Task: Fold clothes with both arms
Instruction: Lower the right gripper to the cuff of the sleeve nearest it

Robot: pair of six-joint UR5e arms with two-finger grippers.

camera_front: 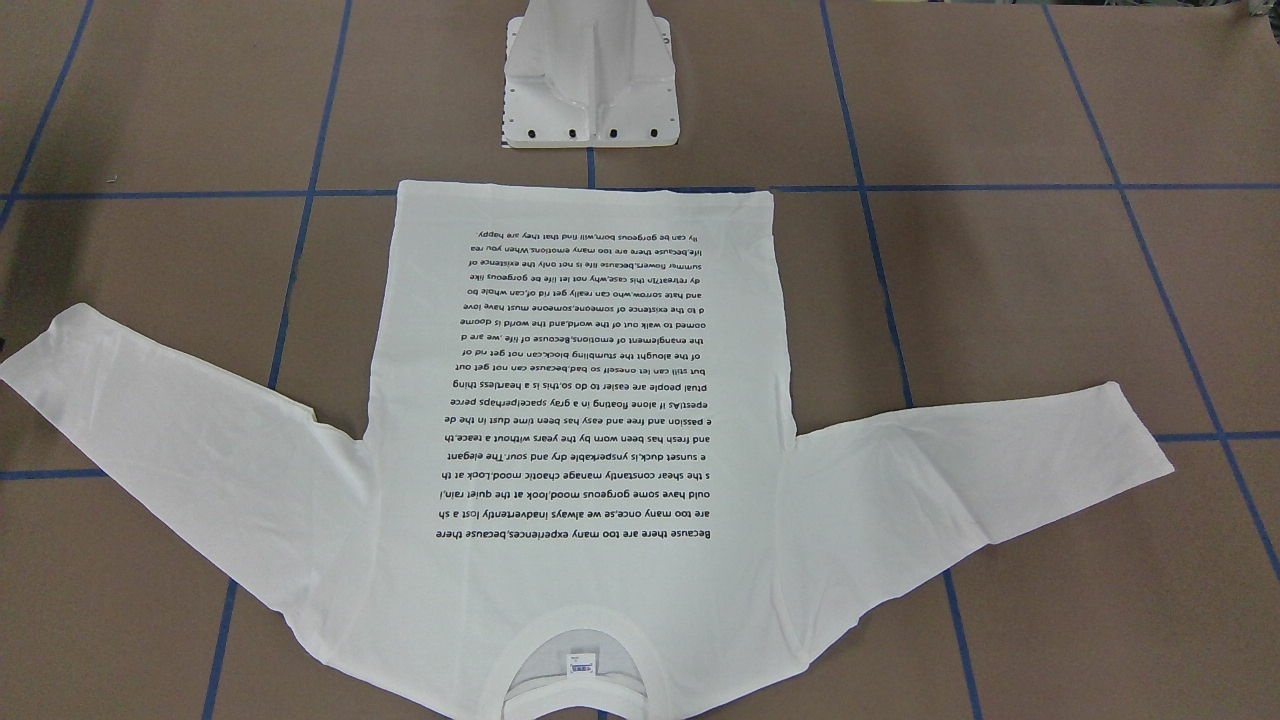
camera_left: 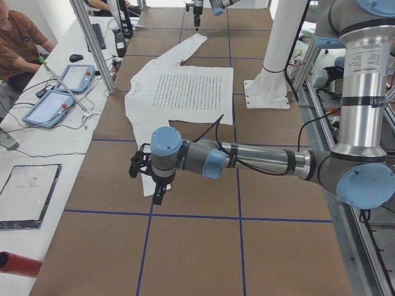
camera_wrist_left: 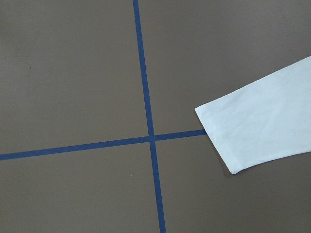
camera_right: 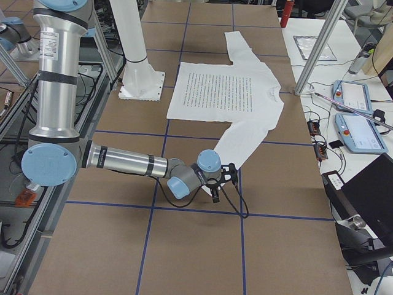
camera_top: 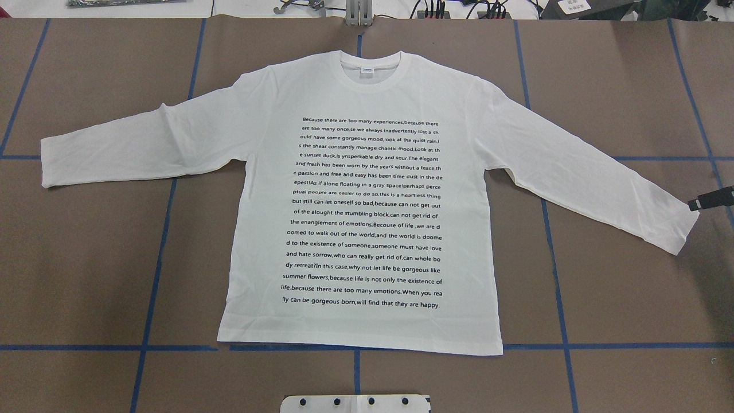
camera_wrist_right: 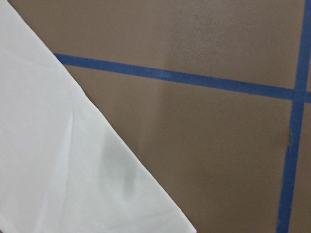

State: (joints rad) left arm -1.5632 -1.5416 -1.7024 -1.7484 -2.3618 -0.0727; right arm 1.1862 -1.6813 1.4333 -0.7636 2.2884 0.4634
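The clothes are one white long-sleeved shirt lying flat on the brown table, black text up and collar at the far edge. Both sleeves are spread out to the sides. In the exterior left view my left gripper points down over the left sleeve's cuff; I cannot tell whether it is open or shut. My right gripper pokes in at the overhead view's right edge beside the right cuff. It also hangs low at that cuff, and its state cannot be told. No fingers show in either wrist view.
The white pedestal base stands just behind the shirt's hem. Blue tape lines grid the table. Along the operators' side are teach pendants, cables, a frame post and a seated person.
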